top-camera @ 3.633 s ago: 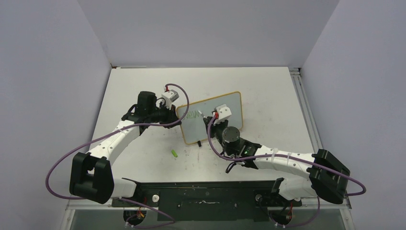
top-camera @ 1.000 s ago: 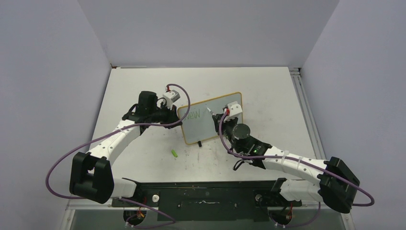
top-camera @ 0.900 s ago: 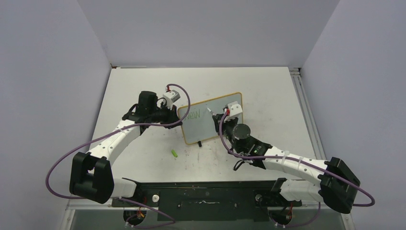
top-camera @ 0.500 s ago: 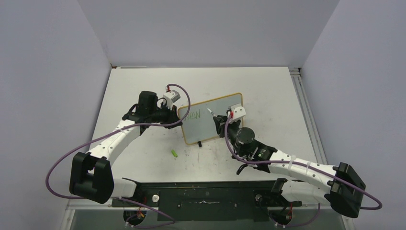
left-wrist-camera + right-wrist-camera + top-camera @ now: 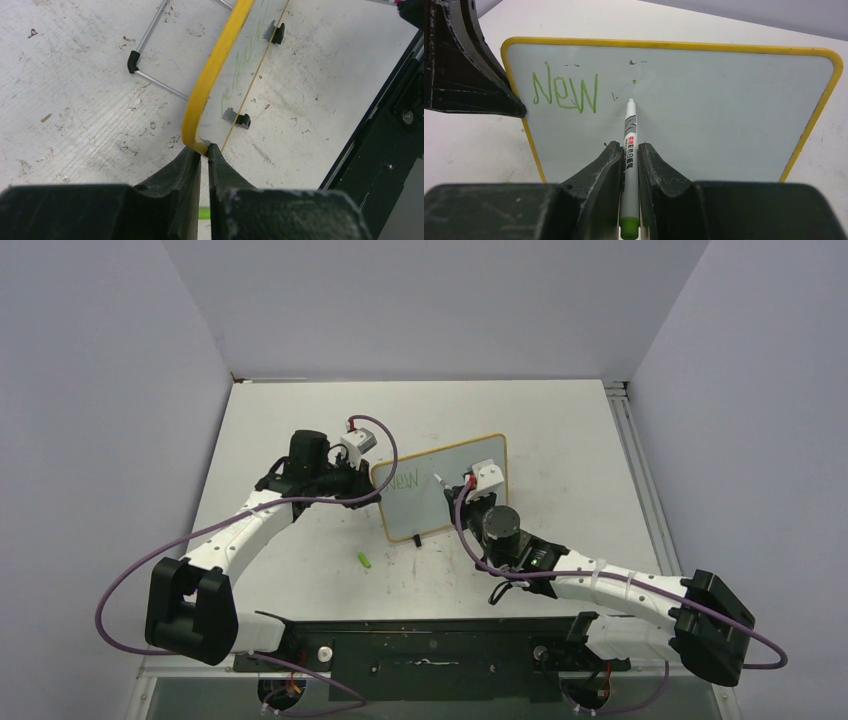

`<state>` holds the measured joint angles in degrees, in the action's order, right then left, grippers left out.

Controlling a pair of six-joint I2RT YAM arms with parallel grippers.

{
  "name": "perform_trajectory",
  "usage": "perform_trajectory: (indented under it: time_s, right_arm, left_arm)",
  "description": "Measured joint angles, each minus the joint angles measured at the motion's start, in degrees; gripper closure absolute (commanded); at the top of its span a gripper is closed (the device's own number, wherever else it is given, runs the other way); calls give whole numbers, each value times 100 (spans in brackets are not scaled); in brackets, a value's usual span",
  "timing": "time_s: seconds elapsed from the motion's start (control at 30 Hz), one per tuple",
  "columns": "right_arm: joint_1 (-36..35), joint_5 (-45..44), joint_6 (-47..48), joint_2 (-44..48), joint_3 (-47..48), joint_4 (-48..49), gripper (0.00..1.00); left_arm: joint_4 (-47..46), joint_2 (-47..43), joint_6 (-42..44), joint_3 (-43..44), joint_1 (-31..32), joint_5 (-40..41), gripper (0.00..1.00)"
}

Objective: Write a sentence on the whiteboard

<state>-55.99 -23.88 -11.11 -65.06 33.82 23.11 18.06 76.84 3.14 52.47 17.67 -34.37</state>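
The left pincer [image 5: 204,150] is closed tight on the left edge of the yellow-framed whiteboard [image 5: 724,115], which stands propped near the middle of the worktop [image 5: 560,440]. The sentence [image 5: 565,92] reads only "New" in green, at upper left. Just right of it the marker [image 5: 630,117] points at the board, clamped in the closed right pincer [image 5: 628,147]. Pressing too hard could tip the board or twist it out of that thin edge grip. A marker slipping between the fingers would skew the next word.
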Motion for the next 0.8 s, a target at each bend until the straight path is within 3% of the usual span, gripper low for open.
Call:
perform_trajectory:
  time_s: [0.8]
  right_arm:
    - [-11,-131,162,-195,33,57,95]
  left_arm:
    - [0,0,2,0,0,0,100]
